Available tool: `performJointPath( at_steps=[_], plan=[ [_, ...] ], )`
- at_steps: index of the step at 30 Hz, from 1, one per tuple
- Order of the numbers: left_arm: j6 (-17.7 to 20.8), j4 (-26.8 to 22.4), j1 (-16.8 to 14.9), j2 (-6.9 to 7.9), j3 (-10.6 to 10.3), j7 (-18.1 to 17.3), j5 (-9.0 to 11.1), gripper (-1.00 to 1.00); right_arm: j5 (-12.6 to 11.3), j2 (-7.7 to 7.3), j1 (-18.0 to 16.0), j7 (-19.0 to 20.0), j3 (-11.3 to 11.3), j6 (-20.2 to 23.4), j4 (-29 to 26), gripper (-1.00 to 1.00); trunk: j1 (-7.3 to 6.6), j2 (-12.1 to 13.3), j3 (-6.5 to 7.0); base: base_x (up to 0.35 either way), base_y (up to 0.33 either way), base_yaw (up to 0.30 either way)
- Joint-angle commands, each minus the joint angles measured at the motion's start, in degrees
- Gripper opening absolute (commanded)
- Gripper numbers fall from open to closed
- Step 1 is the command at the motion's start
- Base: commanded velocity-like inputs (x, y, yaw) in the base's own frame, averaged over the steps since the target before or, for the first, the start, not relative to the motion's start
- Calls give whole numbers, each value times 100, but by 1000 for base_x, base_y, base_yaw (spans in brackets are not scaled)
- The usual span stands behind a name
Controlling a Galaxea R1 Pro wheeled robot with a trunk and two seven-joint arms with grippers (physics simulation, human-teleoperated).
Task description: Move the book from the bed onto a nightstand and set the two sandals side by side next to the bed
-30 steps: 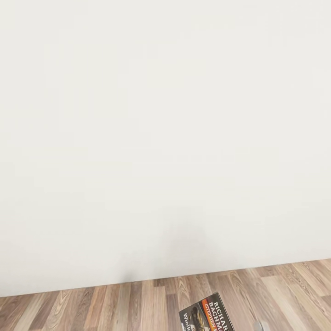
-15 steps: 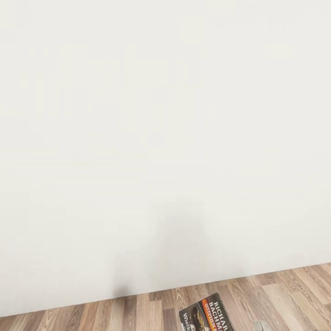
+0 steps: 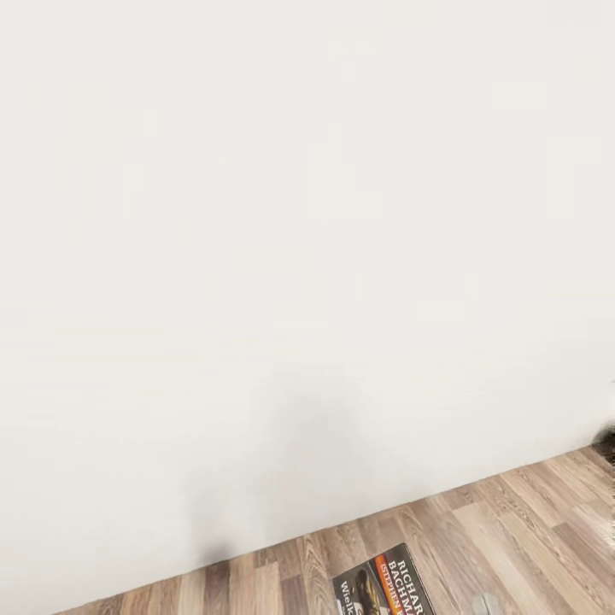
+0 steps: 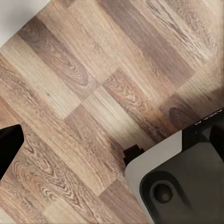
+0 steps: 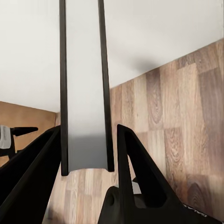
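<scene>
Swinging round, the head camera now tilts the wall-floor line more steeply. Right gripper (image 5: 88,154) stays clamped on the book (image 5: 84,88), upright between its fingers. Left gripper's state I cannot tell. Carrying step; next, find a nightstand.

white wall (image 3: 282,213), plank floor (image 3: 530,512), book (image 3: 383,585)

White wall (image 3: 282,239) takes up most of my head view, plain, with a faint grey shadow low on it. Wood-plank floor (image 3: 512,530) runs as a slanted strip along the bottom, brown and grey boards. Same planks (image 4: 93,93) under my left wrist. Small dark patch (image 3: 608,444) at the right edge, can't identify it.
</scene>
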Motion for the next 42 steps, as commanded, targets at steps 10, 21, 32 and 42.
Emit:
performJointPath(
  at_steps=[10,21,32,42],
  plan=[
    [-13,-2,-3,2,49,-20,-43,100,-64,-5,-6,-5,27,60,0,-100,2,-10,-11,250,38,-23],
    [-13,-2,-3,2,49,-23,-43,100,-64,-5,-6,23,25,60,0,-100,2,-10,-11,77,2,-143],
    [-13,-2,-3,-14,49,-27,-43,100,-62,-5,-6,4,28,60,271,-100,2,-10,-11,1,0,-281],
    [-13,-2,-3,-43,49,-28,-46,100,-39,-5,-6,31,36,59,771,-100,2,-10,-11,0,0,-283]
  ],
)
